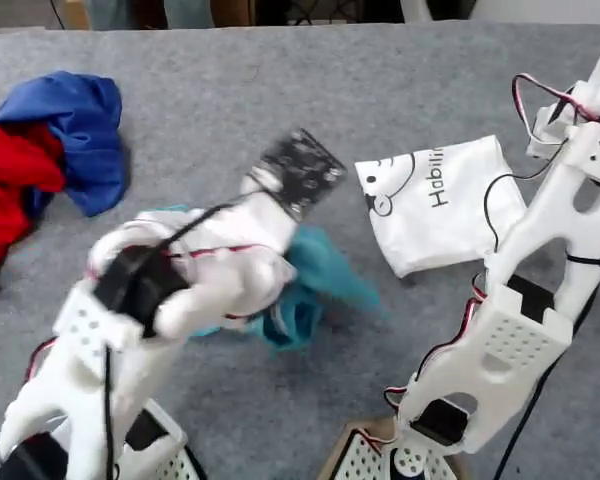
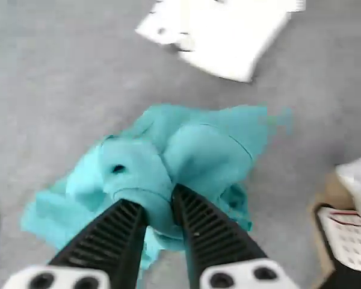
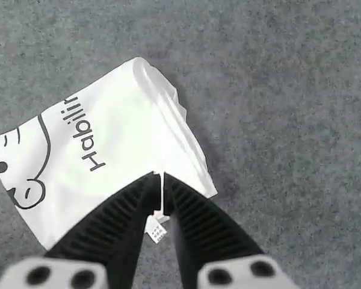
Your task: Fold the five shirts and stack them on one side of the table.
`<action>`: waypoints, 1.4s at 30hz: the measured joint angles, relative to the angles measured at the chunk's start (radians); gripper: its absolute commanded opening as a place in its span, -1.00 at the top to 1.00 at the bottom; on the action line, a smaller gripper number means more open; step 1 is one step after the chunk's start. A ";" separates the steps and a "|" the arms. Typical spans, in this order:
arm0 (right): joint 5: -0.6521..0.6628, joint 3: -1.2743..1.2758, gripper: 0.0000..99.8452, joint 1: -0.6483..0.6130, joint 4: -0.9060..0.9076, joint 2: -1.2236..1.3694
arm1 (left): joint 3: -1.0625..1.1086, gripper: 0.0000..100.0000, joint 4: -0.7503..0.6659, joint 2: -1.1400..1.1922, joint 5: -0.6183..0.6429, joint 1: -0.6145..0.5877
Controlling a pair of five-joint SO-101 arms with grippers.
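At mid-table, the left gripper (image 2: 159, 201) is clamped on the crumpled teal shirt (image 2: 198, 150). Over on the right, the right gripper (image 3: 161, 179) hovers empty near the folded white shirt (image 3: 108, 150). Blue shirt (image 1: 75, 125) and red shirt (image 1: 10, 180) lie bunched at the left edge of the table (image 1: 230, 80).

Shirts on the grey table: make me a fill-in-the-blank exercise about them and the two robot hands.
The left hand is shut on a crumpled fabric shirt whose colour is ____.
The right hand hovers empty near a folded fabric shirt with black print, coloured ____.
In the high view, the loose blue fabric shirt touches a bunched shirt coloured ____.
Missing words: teal; white; red.
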 measured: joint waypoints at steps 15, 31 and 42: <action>0.000 0.011 0.96 -0.133 0.000 -0.008 | 0.020 0.35 0.106 -0.014 0.227 -0.213; 0.000 0.767 0.96 -0.253 -0.063 -0.466 | 0.951 0.82 -0.269 -0.269 -0.127 -0.690; 0.000 1.017 0.96 -0.253 -0.187 -0.551 | 1.089 0.88 -0.555 -0.270 -0.069 -0.652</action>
